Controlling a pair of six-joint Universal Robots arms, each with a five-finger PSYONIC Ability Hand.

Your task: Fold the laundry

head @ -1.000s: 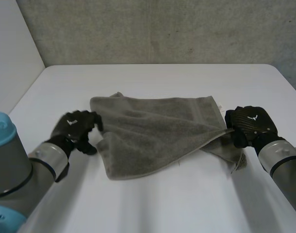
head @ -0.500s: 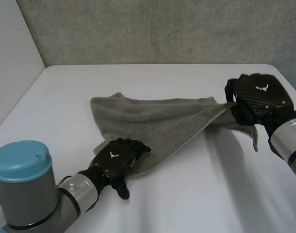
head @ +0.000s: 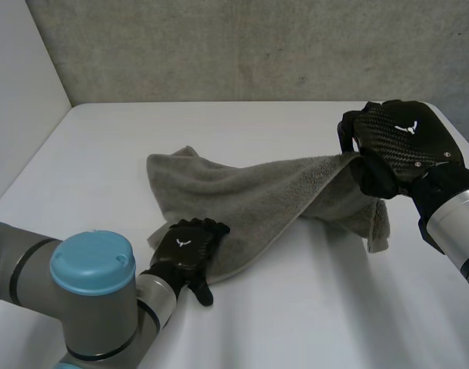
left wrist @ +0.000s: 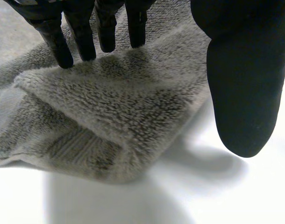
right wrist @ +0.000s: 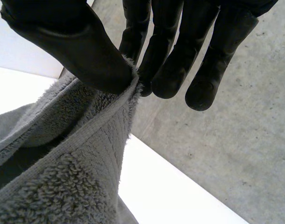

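Observation:
A grey towel (head: pixel 250 192) lies rumpled on the white table (head: pixel 296 307). My right hand (head: pixel 400 142) is raised at the towel's right end, with that end hanging from it above the table. In the right wrist view its thumb (right wrist: pixel 86 42) pinches the towel's hem (right wrist: pixel 72 177) against the fingers. My left hand (head: pixel 184 246) lies flat on the towel's near left corner. In the left wrist view its straight fingers (left wrist: pixel 81 32) rest on the folded pile (left wrist: pixel 110 107), and the thumb (left wrist: pixel 245 79) stands apart over bare table.
A grey concrete wall (head: pixel 242 46) runs behind the table's far edge, and a white wall (head: pixel 19 92) stands at the left. Bare table stretches in front of the towel and to its right.
My right hand has lifted the towel's right end up off the table and a little leftward. My left hand moved from the towel's left edge to its near corner and opened flat.

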